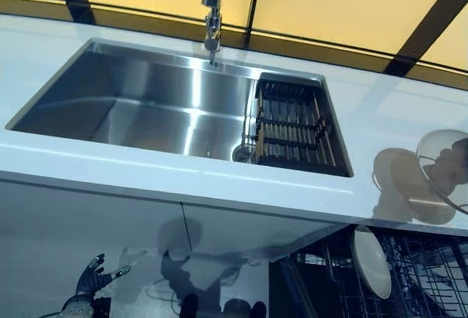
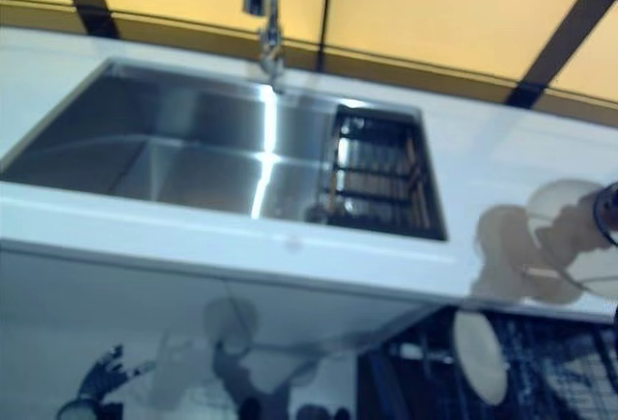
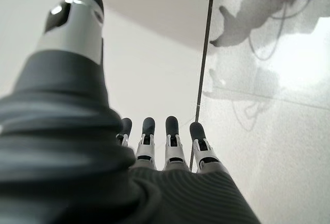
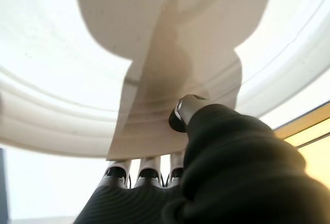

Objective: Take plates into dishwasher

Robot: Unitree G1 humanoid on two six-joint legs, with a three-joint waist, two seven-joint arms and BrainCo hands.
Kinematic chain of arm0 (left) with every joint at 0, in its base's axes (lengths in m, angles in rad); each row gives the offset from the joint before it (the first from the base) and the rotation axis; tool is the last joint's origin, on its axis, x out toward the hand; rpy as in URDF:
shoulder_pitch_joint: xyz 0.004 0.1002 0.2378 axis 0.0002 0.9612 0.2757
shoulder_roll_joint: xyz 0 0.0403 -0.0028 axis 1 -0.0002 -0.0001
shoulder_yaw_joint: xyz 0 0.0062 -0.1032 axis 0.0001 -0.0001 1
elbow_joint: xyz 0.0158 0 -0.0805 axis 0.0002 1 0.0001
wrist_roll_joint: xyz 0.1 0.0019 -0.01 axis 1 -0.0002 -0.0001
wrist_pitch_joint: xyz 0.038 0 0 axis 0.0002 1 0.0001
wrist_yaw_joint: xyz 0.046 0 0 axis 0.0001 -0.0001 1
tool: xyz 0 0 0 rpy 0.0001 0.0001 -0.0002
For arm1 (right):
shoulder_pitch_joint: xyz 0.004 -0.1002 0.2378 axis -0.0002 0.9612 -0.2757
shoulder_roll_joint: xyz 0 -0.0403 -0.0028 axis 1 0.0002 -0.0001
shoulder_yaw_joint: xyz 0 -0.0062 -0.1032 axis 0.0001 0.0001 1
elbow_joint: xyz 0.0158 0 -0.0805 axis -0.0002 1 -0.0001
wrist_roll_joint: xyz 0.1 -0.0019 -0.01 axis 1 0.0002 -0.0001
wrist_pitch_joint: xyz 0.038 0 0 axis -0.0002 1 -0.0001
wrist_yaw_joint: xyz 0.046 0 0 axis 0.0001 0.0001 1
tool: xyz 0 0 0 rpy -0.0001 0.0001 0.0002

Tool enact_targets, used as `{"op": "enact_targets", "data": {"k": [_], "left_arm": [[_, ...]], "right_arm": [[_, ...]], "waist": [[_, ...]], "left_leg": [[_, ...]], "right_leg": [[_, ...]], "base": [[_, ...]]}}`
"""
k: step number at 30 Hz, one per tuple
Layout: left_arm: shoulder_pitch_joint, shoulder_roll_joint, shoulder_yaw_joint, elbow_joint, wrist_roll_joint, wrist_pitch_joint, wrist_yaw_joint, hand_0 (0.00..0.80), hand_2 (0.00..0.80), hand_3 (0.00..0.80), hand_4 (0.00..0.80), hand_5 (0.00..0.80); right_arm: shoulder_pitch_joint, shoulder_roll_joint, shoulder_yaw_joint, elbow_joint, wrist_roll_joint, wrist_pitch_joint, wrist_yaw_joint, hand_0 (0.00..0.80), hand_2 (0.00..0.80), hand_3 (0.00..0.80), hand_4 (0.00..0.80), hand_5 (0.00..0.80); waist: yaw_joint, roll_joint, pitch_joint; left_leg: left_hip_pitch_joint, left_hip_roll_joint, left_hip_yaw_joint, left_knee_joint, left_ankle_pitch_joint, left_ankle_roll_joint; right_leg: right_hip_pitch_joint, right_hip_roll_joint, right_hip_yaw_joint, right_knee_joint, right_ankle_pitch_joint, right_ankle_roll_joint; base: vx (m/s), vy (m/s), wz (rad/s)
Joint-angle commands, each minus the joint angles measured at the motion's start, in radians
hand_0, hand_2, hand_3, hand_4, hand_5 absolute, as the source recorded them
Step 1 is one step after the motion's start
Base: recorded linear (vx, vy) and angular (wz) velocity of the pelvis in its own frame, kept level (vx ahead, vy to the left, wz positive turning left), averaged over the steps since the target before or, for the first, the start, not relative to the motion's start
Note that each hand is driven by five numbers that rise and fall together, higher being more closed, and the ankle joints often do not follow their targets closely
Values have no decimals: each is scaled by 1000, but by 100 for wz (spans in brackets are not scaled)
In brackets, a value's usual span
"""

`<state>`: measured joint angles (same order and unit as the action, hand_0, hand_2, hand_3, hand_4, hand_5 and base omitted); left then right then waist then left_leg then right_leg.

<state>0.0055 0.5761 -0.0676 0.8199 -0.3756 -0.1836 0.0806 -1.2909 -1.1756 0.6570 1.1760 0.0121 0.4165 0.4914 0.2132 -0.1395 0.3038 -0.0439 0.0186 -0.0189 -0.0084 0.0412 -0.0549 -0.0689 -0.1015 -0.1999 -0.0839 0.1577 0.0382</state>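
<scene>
Gleaming white counter (image 1: pixel 409 106) around sink (image 1: pixel 146 99)

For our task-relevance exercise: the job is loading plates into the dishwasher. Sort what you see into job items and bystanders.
Job items: plate gripped by the right hand; plate standing in the dishwasher rack.

Bystanders: sink, faucet, drying rack, idle left hand.

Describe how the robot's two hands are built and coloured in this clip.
Both match. The left hand has silver fingers with rounded dark tips in a row, a thicker silver, dark-tipped thumb set apart, and a dark ribbed cover over back and wrist. The right hand shows the same ribbed cover, silver fingers and dark-tipped thumb. No markings are visible.
</scene>
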Motion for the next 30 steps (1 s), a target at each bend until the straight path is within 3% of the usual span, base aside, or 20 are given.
{"op": "enact_targets", "data": {"k": [1,6,15,30], "left_arm": [[1,53,-36,-59,-13,-47,5,0,0,0,0,0],[3,40,-52,-61,-15,-50,8,0,0,0,0,0],[-16,16,-78,-53,-4,-52,13,0,0,0,0,0],[-33,12,-85,-47,-27,-59,17,0,0,0,0,0]], "right_arm": [[-212,-39,170,-55,-46,-54,-63,800,800,800,800,800],[-266,1,225,-97,-9,-44,-65,800,800,800,800,800],[-219,63,202,-90,-27,-66,-48,800,800,800,800,800],[-164,71,163,-18,-43,-125,-27,800,800,800,800,800]], "waist": [[30,1,9],[35,8,15],[45,25,25],[44,58,34]], "left_leg": [[-40,-4,-65,-39,37,30],[-51,-4,-65,-34,40,27],[-61,-9,-72,-26,42,26],[-67,-18,-78,-28,47,25]], "right_leg": [[29,-10,-9,81,-48,53],[22,-10,-15,85,-51,49],[20,-18,-29,92,-58,43],[7,-32,-35,99,-63,44]], "base": [[0,0,0],[0,0,0],[0,0,0],[-1,2,0]]}}
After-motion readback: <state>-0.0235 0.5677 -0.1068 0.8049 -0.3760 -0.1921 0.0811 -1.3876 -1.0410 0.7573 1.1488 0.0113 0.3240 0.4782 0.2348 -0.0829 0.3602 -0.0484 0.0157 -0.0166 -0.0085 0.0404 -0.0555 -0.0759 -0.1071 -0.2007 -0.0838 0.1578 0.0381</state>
